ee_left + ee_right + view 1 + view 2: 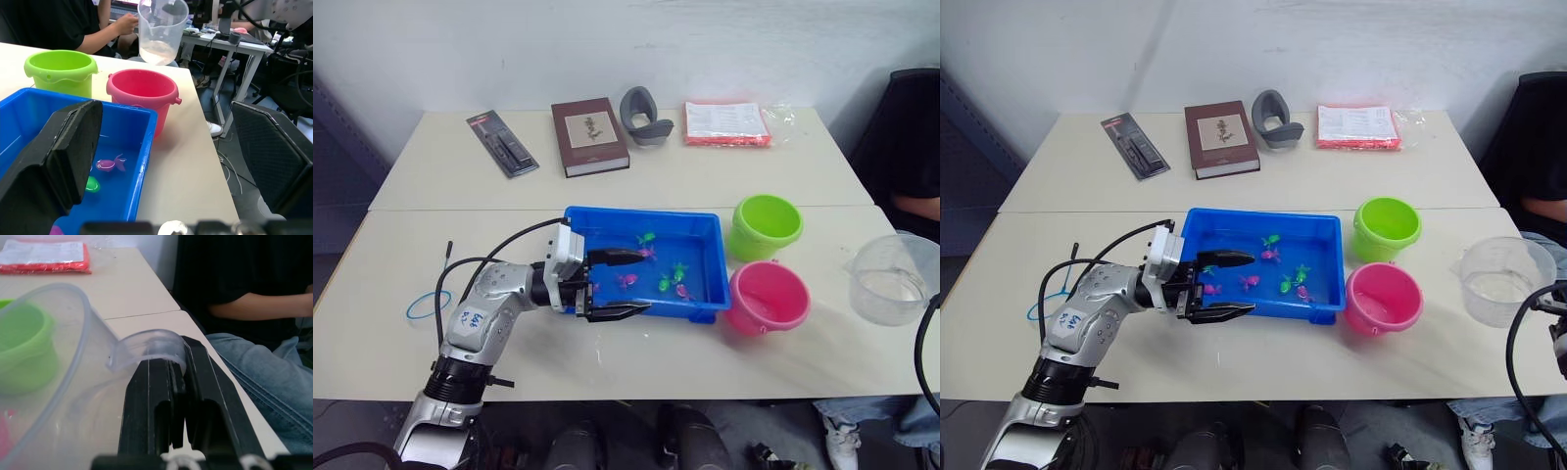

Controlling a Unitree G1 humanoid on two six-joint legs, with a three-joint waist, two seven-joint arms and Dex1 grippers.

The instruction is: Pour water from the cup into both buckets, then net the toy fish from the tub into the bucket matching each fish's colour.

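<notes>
The blue tub (607, 217) sits mid-table with several green and magenta toy fish (626, 280) in shallow water. My left gripper (631, 285) is open at the tub's near left corner, one finger over the water and the other outside the front wall. The lime green bucket (767, 225) and the pink bucket (769, 297) stand just right of the tub. Further right, the clear cup (891, 279) is upright past the pink bucket. My right gripper (172, 382) is shut on the cup's handle (149, 345).
On the far table lie a black package (501, 143), a brown book (589, 135), a grey holder (644, 116) and a red packet (725, 123). A blue ring (429, 305) lies at the near left. A person (911, 147) sits at the table's right end.
</notes>
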